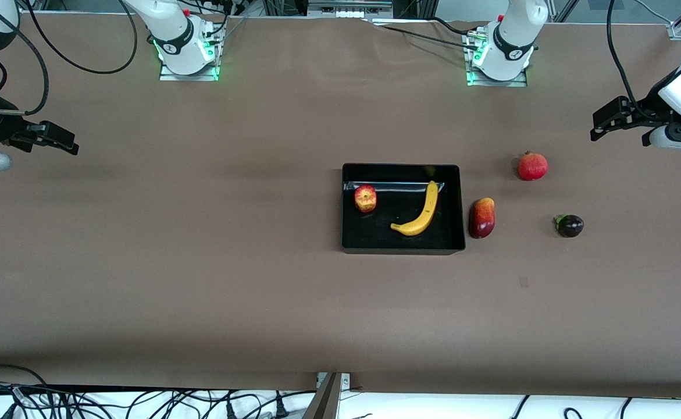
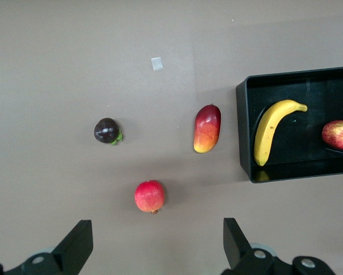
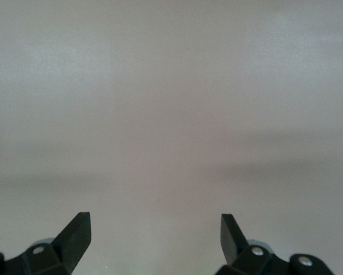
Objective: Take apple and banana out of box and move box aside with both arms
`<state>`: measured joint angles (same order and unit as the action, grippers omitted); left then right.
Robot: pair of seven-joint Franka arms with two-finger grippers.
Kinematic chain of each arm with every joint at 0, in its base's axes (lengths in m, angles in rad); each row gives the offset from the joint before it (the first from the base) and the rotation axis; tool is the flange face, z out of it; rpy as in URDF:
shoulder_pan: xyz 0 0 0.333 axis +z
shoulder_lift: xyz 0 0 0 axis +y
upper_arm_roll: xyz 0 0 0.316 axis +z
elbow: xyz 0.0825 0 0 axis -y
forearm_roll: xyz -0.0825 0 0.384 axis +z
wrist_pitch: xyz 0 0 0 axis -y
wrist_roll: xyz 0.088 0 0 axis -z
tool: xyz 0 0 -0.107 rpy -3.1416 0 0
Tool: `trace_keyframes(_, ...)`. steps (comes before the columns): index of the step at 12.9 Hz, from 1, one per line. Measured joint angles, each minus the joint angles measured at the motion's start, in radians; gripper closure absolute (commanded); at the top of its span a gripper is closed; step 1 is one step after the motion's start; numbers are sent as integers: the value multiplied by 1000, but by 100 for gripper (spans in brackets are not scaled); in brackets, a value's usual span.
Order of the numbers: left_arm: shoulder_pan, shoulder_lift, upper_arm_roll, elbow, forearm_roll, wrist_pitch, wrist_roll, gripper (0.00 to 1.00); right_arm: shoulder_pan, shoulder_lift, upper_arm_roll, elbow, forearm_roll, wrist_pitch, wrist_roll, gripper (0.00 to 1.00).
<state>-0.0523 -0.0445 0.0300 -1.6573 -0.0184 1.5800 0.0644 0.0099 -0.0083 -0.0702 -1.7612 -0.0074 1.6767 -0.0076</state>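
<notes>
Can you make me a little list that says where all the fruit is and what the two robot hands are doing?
box: black, open on top, on the table
apple: in the box
banana: in the box, beside the apple
mango: on the table, right beside the box
pomegranate: on the table, farther from the front camera than the mango
dark purple fruit: on the table, toward the left arm's end
left gripper: open, empty, waiting above the table
right gripper: open, empty, over bare table
</notes>
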Motion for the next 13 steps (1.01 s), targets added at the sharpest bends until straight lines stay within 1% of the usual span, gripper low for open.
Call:
trace_keyframes(3, -1, 2, -12, 0, 0, -2, -1, 0, 0, 0, 0, 0, 0, 0, 0, 0)
trace_keyframes(5, -4, 13, -34, 0, 0, 2, -24, 0, 0, 0, 0, 0, 0, 0, 0, 0)
trace_keyframes(8, -9, 53, -125, -6, -1, 45, -126, 0, 0, 0, 1, 1, 0, 0, 0, 0)
trace_keyframes(11, -30, 85, -231, -79, -1, 162, -258, 0, 0, 0, 1, 1, 0, 0, 0, 0)
trace_keyframes(13, -71, 110, -248, -113, -45, 209, -304, 0, 0, 0, 1, 1, 0, 0, 0, 0)
